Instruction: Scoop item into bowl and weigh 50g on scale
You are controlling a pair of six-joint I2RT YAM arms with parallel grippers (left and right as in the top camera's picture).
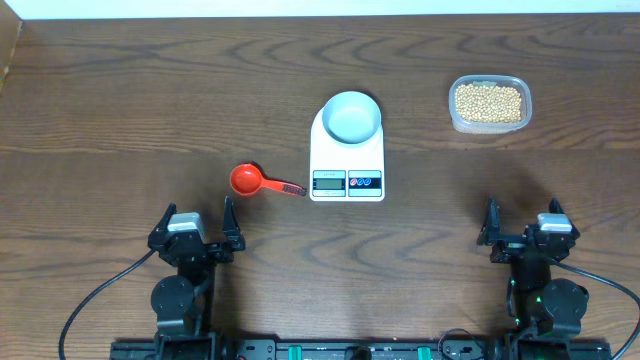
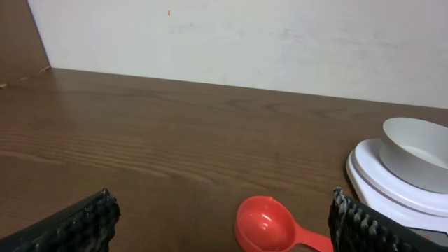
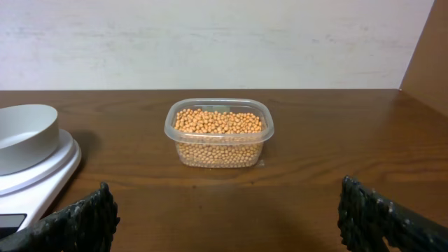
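Our left gripper [image 1: 197,210] and right gripper [image 1: 523,208] gape empty by the table's [image 1: 120,120] near edge; loose, roll-prone soybeans [image 1: 489,102] in the far-right tub [image 1: 452,100] likely need the stiff red scoop [image 1: 246,179], held by its handle [image 1: 287,187].

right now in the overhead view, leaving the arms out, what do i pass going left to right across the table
red scoop → scale with the bowl on it → clear tub of beans
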